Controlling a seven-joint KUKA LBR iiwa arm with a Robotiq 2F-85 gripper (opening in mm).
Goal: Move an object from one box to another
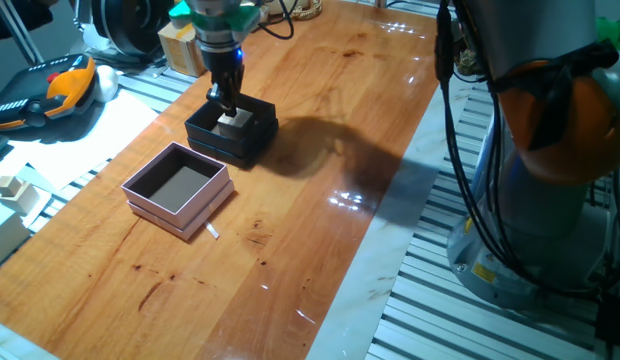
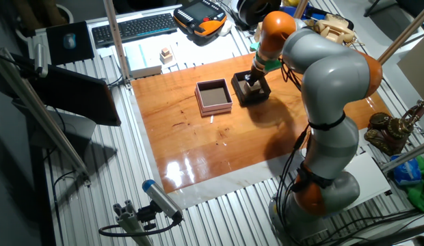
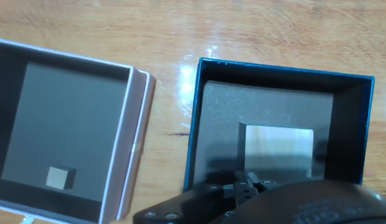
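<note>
Cube (image 3: 277, 149) in black box (image 3: 196, 124), toward 5 o'clock of its floor in hand view, lower edge hidden by gripper (image 1: 228, 108). Finger spread hard to make out. Pink box (image 3: 138, 134) at 9 o'clock, cut off left; small pale square inside, unclear.

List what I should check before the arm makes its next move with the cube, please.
1. Cube lies inside the black box: ok.
2. Tool is down over the black box, at the cube: ok.
3. Tool is closed firmly on the cube: cannot tell.
4. Pink box is open on top: ok.
5. Bare wood of the table between the two boxes, nothing in the way: ok.
</note>
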